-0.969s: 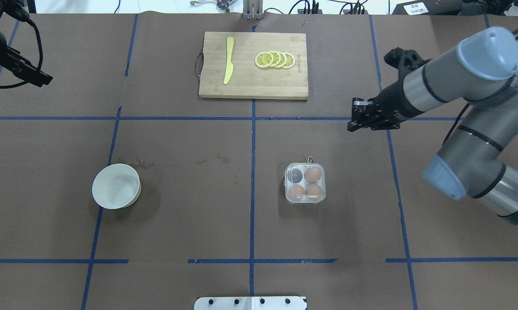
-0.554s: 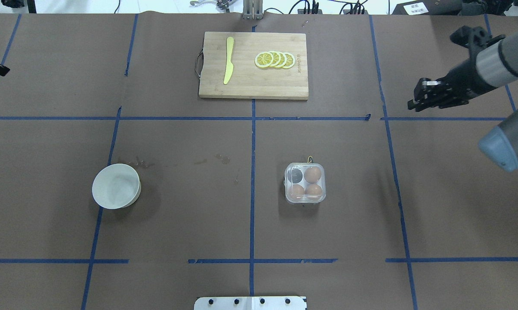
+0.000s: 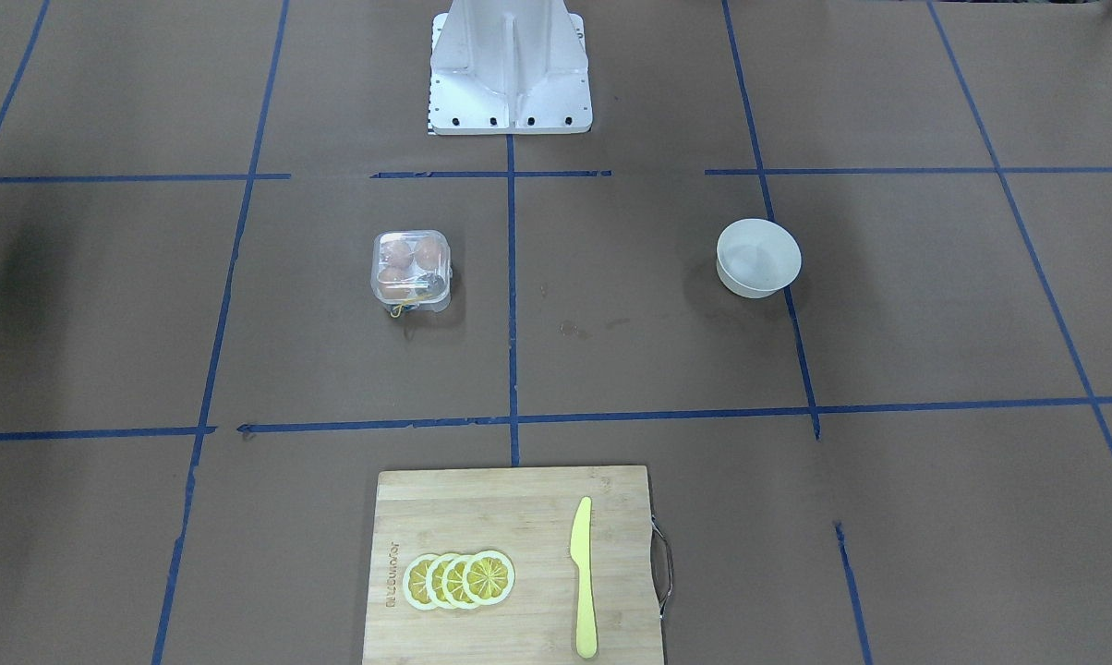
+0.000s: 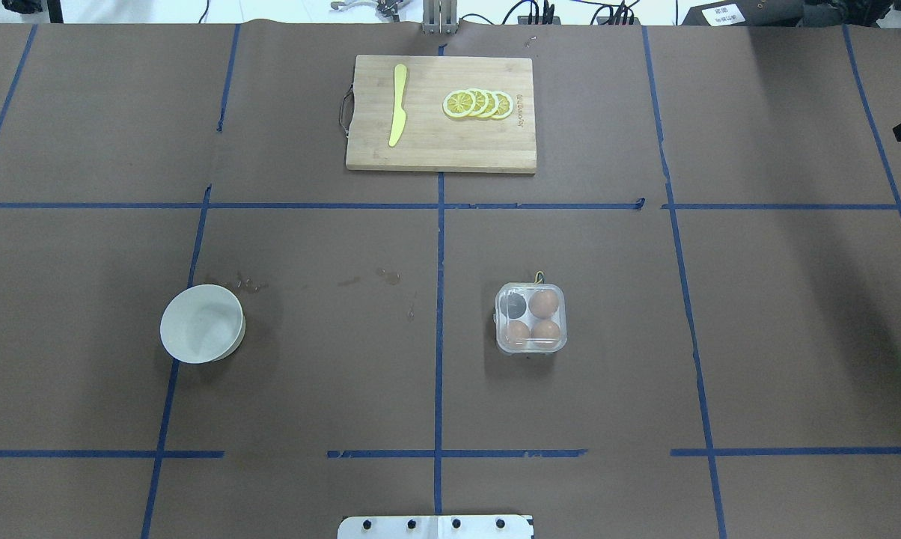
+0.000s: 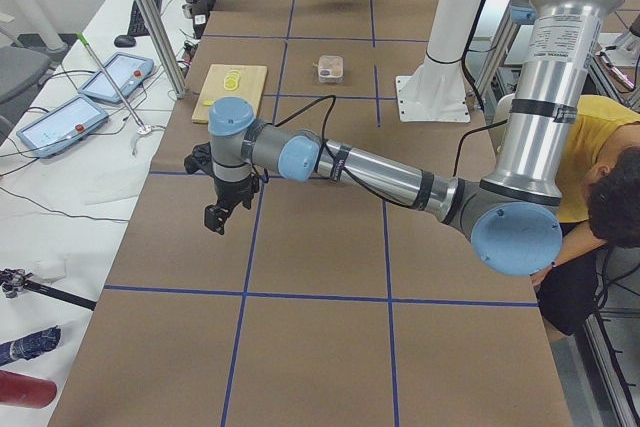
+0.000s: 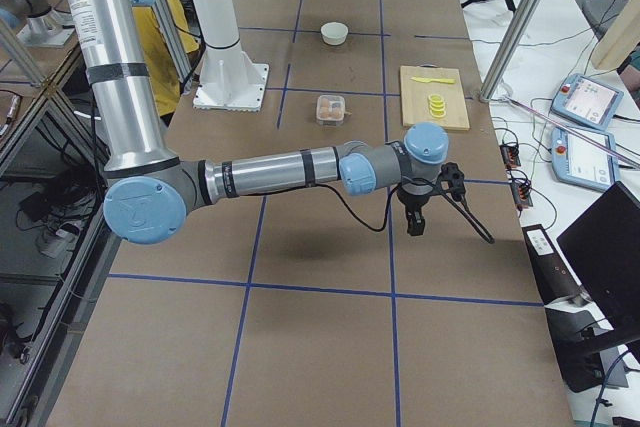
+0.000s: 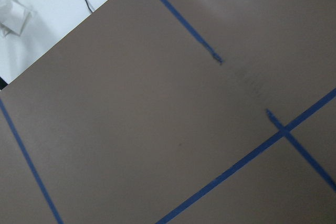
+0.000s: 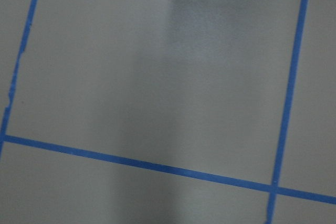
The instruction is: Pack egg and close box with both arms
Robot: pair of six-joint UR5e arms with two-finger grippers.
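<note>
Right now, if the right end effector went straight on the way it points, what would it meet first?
Probably bare brown paper-covered table: the right end effector points down, and its wrist view shows only paper and blue tape lines. How high it hangs is unclear.

seen from behind the robot, the box [image 4: 530, 318] sits on the counter [image 4: 331, 389] just right of the middle line, with the bowl [image 4: 196, 326] well apart to its left and level with it. eggs [image 4: 545, 303] lie in the box's far-right cup and its two near cups. the cutting board [image 4: 435, 146] lies beyond both, centred. on it the knife [image 4: 398, 105] lies to the left and the lemon slices [image 4: 478, 104] to the right, overlapping in a row.
</note>
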